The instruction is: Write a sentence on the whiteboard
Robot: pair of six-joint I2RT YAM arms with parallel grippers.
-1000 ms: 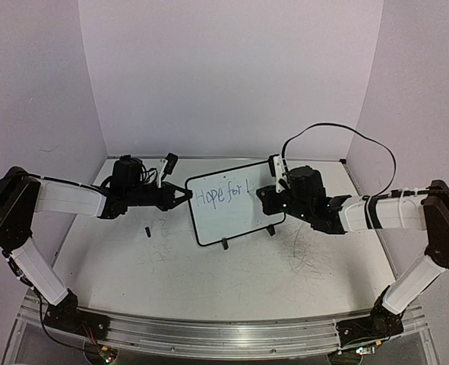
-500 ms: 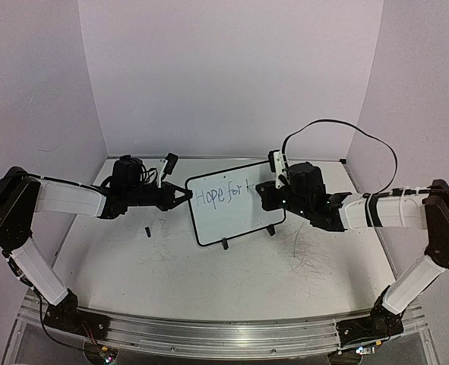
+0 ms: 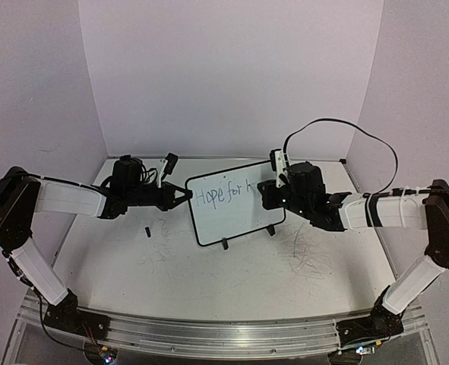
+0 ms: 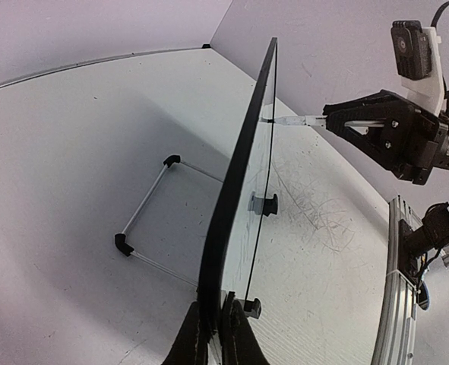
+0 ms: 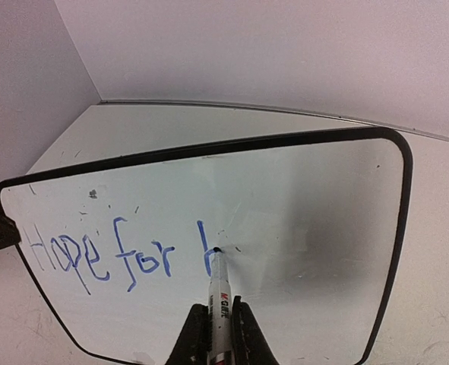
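The whiteboard (image 3: 235, 217) stands tilted on its two black feet at the middle of the table. My left gripper (image 3: 186, 196) is shut on its left edge; in the left wrist view the fingers (image 4: 215, 323) pinch the black frame (image 4: 239, 167). On the whiteboard (image 5: 308, 220) the sentence (image 5: 118, 251) in blue reads "Hope for" plus one unfinished letter. My right gripper (image 5: 220, 323) is shut on a white marker (image 5: 220, 289), whose tip touches the board beside that letter. The marker (image 4: 292, 120) also shows from the left wrist, meeting the board's face.
A small black cap-like piece (image 3: 147, 230) lies on the table left of the board. The board's wire stand (image 4: 144, 209) props it from behind. Grey scribbles (image 3: 308, 251) mark the table at right. Walls close in on three sides.
The marker has added a short stroke to the letter after "for", and my right gripper has shifted slightly up and right. The left arm and board have stayed still.
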